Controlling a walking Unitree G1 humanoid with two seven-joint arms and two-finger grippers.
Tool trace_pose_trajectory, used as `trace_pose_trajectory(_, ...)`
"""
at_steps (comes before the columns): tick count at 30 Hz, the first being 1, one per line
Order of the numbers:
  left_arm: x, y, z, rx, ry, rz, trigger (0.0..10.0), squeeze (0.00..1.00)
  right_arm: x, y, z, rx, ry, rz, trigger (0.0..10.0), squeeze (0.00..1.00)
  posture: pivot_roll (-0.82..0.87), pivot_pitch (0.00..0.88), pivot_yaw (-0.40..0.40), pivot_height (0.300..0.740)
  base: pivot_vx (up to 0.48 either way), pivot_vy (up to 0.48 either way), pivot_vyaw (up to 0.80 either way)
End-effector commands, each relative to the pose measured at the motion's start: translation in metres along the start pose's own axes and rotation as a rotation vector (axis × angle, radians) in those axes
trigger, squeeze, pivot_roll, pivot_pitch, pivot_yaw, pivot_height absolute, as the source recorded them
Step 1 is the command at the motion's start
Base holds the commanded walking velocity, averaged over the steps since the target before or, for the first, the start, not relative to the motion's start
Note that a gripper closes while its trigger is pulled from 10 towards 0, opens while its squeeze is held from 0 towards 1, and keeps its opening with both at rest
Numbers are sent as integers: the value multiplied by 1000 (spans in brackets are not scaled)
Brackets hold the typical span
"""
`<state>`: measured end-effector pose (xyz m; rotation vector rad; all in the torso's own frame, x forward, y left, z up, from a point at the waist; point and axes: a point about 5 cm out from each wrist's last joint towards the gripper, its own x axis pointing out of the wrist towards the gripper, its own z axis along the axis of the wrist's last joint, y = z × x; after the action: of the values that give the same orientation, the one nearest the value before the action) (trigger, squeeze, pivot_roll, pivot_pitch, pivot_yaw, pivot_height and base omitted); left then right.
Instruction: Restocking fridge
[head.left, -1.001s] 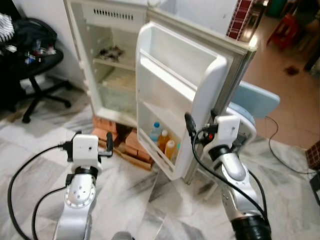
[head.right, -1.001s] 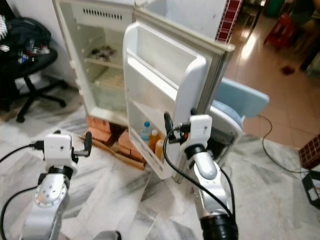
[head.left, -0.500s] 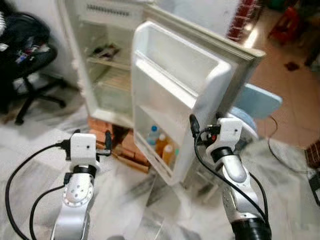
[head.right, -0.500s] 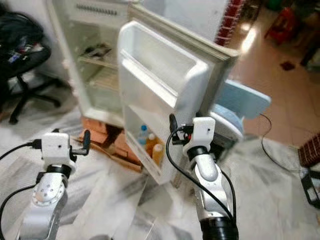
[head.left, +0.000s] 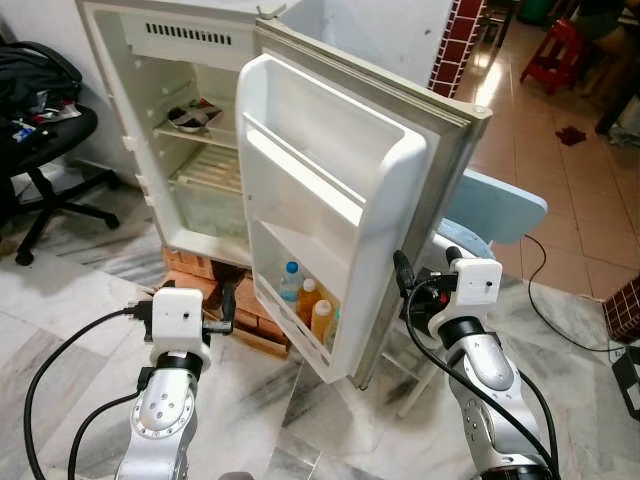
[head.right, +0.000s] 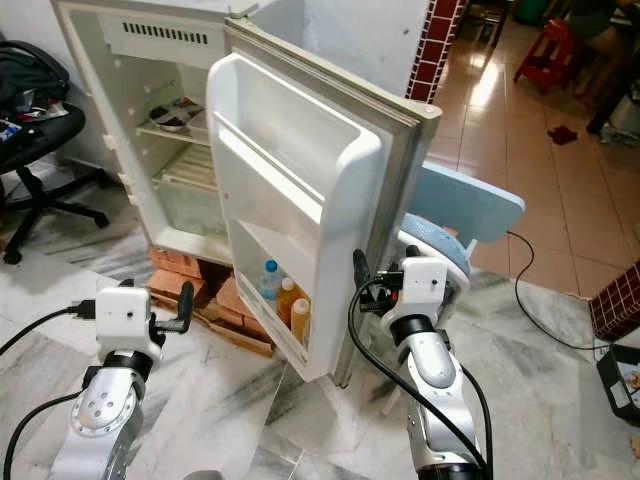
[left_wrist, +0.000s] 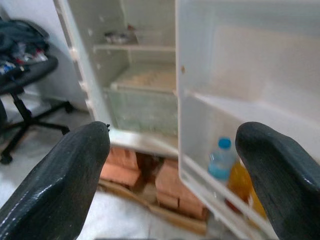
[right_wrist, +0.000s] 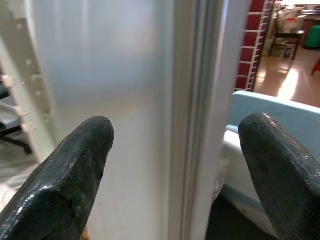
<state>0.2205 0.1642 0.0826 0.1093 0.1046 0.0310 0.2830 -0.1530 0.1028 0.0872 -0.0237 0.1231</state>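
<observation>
Standing on the marble floor (head.left: 60, 330) before the open fridge (head.left: 180, 130), the robot holds both arms forward with nothing in either. Far to the left sits a black office chair (head.left: 40, 130) heaped with dark things, well apart from the work. Next comes the left gripper (left_wrist: 170, 190), its fingers spread wide and empty, aimed at the fridge's lower interior and the bricks (head.left: 195, 265) the cabinet is propped on — probably to keep it off the floor. Inside, a small dish (head.left: 188, 117) rests on the upper shelf and a clear drawer (head.left: 205, 200) sits below it; most of the cabinet looks bare, which suits a restocking job barely begun. The door (head.left: 330, 200) swings out toward the robot, and its bottom rack holds a blue-capped water bottle (head.left: 289, 283) beside two orange drink bottles (head.left: 315, 310) — upright, hemmed in by the rail. Their labels are too small to read. Right of the door's edge hangs the right gripper (right_wrist: 175, 165), fingers likewise apart and empty, straddling that edge without a clear touch, perhaps to steady or swing it. Behind stands a pale blue chair (head.left: 495, 205)
</observation>
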Motion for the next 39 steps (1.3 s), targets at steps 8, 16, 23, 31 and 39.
trace_pose_trajectory(8,-5,-3,-10,13,90,-24,10000,0,37,-15,8,-20,88,-129,10000,0,142,9,-77,740,0,0,0)
trace_pose_trajectory(16,-5,-7,-11,10,108,-36,10000,0,67,-2,24,103,75,-29,10000,0,148,10,-85,740,0,0,0)
trace_pose_trajectory(23,-4,-8,-10,15,110,-47,10000,0,67,51,62,442,-86,453,10000,0,154,7,-84,740,0,0,0)
trace_pose_trajectory(31,-1,-7,-8,19,105,-44,10000,0,35,73,74,612,-75,832,10000,0,152,14,-86,740,0,0,0)
trace_pose_trajectory(39,4,3,1,56,70,-11,10000,0,-12,56,30,440,177,1051,10000,0,133,42,-86,740,0,0,0)
